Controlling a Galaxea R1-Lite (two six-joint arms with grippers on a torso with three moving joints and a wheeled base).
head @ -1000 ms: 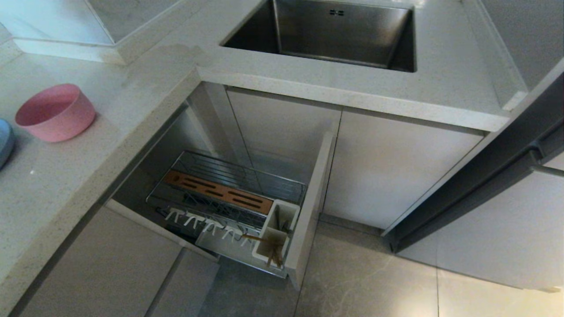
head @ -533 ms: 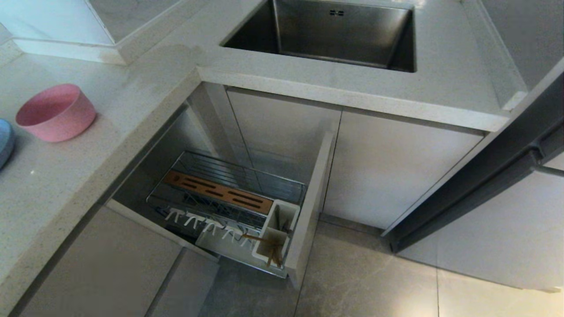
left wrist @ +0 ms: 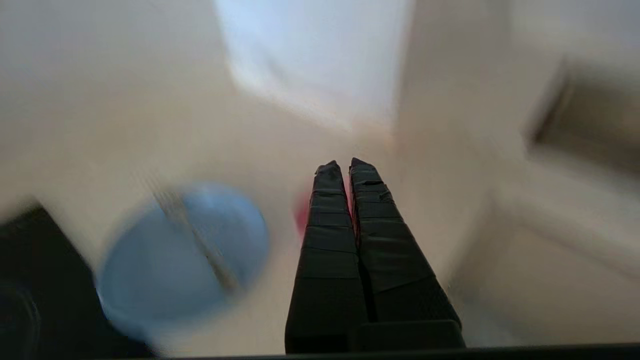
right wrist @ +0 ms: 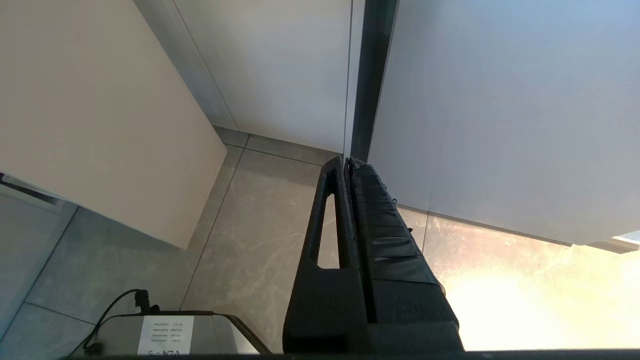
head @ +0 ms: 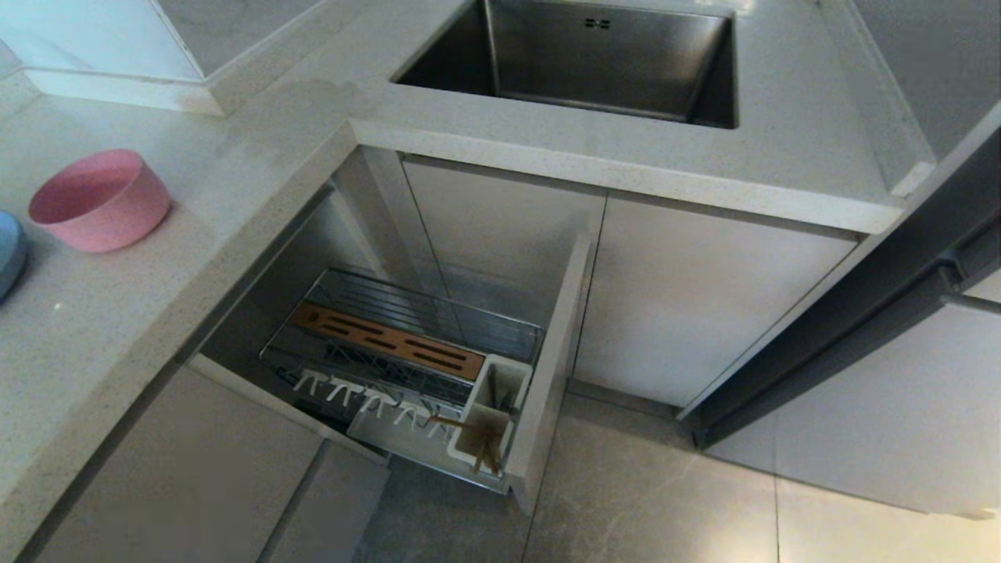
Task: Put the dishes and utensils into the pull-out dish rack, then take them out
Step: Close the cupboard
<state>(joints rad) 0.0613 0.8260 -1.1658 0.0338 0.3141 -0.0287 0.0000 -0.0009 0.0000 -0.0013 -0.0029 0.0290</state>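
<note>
The pull-out dish rack (head: 407, 367) stands drawn out of the cabinet below the worktop (head: 235, 203), its wooden slotted strip (head: 387, 342) lying across the chrome wire and a row of white prongs (head: 364, 393) along its near side. At the front-panel end sit the white utensil cups (head: 493, 414); the chopsticks (head: 477, 442) stand in the nearer cup, leaning, with one tip poking out toward the prongs. On the worktop, well apart from the rack, the pink bowl (head: 100, 199) rests upright, and just beside it the pale-blue plate (head: 8, 250) shows only as a sliver at the edge of the head view. The left wrist view is blurred but shows the plate whole, with the fork (left wrist: 197, 235) lying across it, and a bit of pink behind the left gripper (left wrist: 345, 165), whose jaws are pressed together and hold nothing above the worktop. The right gripper (right wrist: 346, 162) hangs low over the tiled floor (right wrist: 250, 240) beside cabinet doors, its jaws likewise together and empty. The steel sink (head: 594, 62) lies beyond.
</note>
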